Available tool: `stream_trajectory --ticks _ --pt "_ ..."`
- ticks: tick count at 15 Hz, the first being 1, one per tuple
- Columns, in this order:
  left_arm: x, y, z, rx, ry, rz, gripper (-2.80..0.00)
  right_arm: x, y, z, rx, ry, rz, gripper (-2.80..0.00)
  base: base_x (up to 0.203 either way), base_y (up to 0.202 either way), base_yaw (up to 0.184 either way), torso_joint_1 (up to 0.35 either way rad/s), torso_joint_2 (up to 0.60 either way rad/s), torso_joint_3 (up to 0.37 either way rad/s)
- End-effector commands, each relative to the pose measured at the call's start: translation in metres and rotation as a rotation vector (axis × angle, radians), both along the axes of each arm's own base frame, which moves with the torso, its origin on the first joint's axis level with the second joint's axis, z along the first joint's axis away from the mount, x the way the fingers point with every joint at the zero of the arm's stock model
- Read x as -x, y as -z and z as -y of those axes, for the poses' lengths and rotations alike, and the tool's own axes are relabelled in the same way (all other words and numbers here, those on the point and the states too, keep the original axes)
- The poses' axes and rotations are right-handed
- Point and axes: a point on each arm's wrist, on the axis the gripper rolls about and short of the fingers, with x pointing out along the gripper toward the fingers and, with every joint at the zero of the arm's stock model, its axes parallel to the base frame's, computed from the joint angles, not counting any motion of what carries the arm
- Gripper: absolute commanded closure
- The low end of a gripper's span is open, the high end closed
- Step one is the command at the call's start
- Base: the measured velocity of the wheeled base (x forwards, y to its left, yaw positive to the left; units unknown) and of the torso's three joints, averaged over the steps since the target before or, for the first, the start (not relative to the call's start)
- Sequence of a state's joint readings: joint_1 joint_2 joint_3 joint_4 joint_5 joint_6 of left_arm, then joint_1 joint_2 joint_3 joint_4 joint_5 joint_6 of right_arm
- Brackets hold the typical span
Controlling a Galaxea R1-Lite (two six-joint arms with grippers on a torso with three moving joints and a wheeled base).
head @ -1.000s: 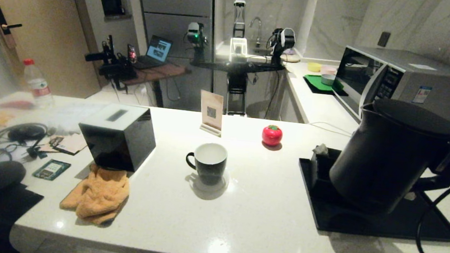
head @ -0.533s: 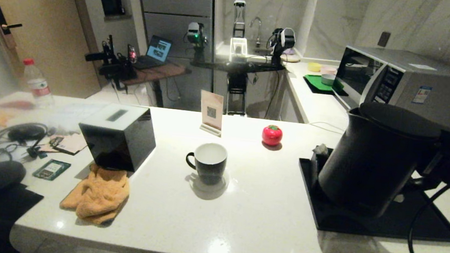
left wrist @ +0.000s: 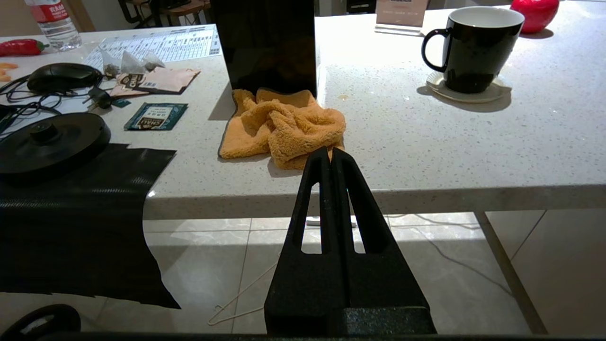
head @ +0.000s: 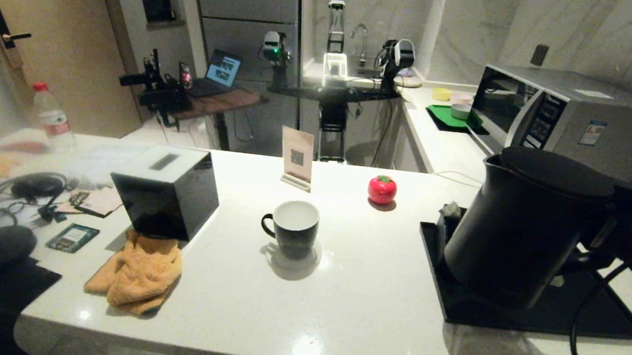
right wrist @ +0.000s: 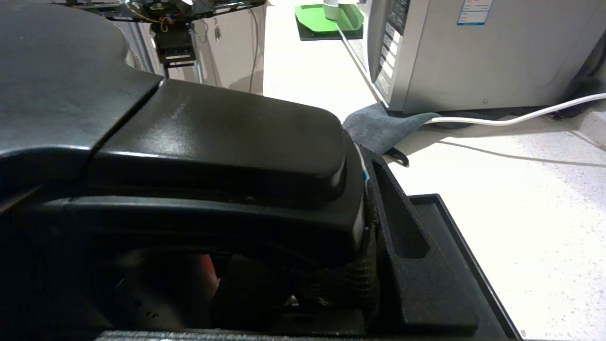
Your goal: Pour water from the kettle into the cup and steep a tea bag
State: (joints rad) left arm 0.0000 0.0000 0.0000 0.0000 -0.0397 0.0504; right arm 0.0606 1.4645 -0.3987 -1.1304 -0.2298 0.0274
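Note:
The large black kettle (head: pixel 523 230) hangs slightly tilted over the left part of the black tray (head: pixel 600 323), spout toward the cup. My right gripper (head: pixel 625 220) is shut on its handle (right wrist: pixel 227 156); one finger (right wrist: pixel 402 237) shows beside the handle. The black cup (head: pixel 291 228) with a white inside stands on a coaster at the counter's middle, well left of the kettle. A small grey-green tea bag (head: pixel 450 209) pokes out of a black box on the tray. Water is out of view. My left gripper (left wrist: pixel 330 150) is shut and parked higher than the counter top, near its front edge.
A black tissue box (head: pixel 166 190) and an orange cloth (head: pixel 136 273) lie left of the cup. Behind it stand a card holder (head: pixel 297 156) and a red tomato-shaped thing (head: pixel 382 189). A microwave (head: pixel 578 117) is at the back right, the kettle base (left wrist: pixel 47 142) at far left.
My right gripper has carried the kettle leftward over the tray, toward the cup. The cup and the left arm have stayed still.

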Motion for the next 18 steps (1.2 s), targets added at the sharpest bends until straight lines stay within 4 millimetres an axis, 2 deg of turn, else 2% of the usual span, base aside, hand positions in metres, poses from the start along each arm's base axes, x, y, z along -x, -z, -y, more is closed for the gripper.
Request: stream_trajectory --ticks 1,18 --pt "0.0000 0.0000 0.0000 0.000 0.000 0.000 0.00 0.0008 -0.0017 0.0003 -0.001 0.003 0.012 0.00 0.000 0.000 0.000 0.000 0.00 0.000" --pt "0.0000 0.0000 0.0000 0.000 0.000 0.000 0.00 0.0073 -0.0010 0.0047 -0.033 0.027 0.010 0.00 0.000 0.000 0.000 0.000 0.00 0.000"
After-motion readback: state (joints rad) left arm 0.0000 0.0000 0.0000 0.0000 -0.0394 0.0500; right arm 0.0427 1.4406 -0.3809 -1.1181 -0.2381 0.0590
